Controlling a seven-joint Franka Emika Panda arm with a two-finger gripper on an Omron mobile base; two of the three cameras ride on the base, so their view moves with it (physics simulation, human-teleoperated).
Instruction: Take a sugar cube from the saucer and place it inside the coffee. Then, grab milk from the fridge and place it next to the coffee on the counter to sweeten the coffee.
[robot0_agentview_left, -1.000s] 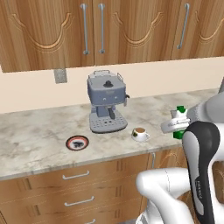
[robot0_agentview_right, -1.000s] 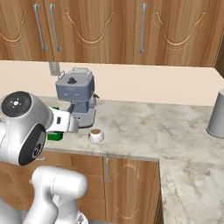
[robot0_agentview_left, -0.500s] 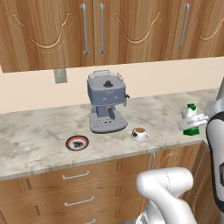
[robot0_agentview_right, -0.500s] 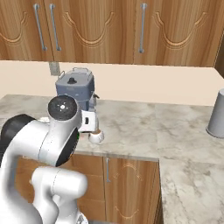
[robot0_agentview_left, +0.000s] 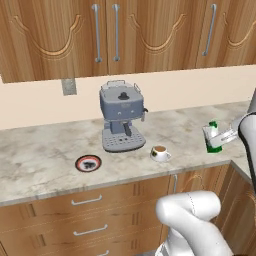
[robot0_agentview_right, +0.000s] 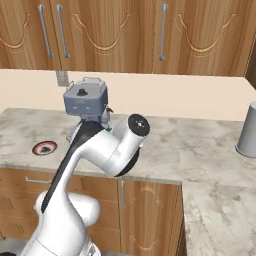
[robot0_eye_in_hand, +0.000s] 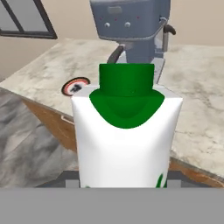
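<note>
A: Looking at the beige-grey marbled stone counter (robot0_agentview_left: 45, 150), what stands on it, and of what material?

B: One blue-grey boxy coffee machine (robot0_agentview_left: 122, 121), smooth like metal, with a black knob on its top. I take it as the landmark. Just in front of it and a little to its right is one small white handled cup of brown coffee (robot0_agentview_left: 159, 152). To the front left of the machine lies one small round white saucer with a dark and red-orange rim (robot0_agentview_left: 88, 163); something small and dark is on it, but it is too small to say what.

A: And below and above?

B: Under the counter are brown wooden drawers with silver handles. Above the machine are brown wooden cabinet doors with carved curves and long silver handles. In the right base view one plain grey cylinder (robot0_agentview_right: 247, 130) stands well to the right of the machine.

A: Where is the milk?

B: One small white carton of milk with a green top (robot0_agentview_left: 212, 137) is in the air, well to the right of the machine, past the cup, tilted a little.

A: How is the pincer?

B: The two-finger gripper (robot0_agentview_left: 218, 140) is closed around the carton. In the hand view the carton (robot0_eye_in_hand: 126, 133) sits between the two tips, upright and close to the camera, with the machine behind it.
</note>
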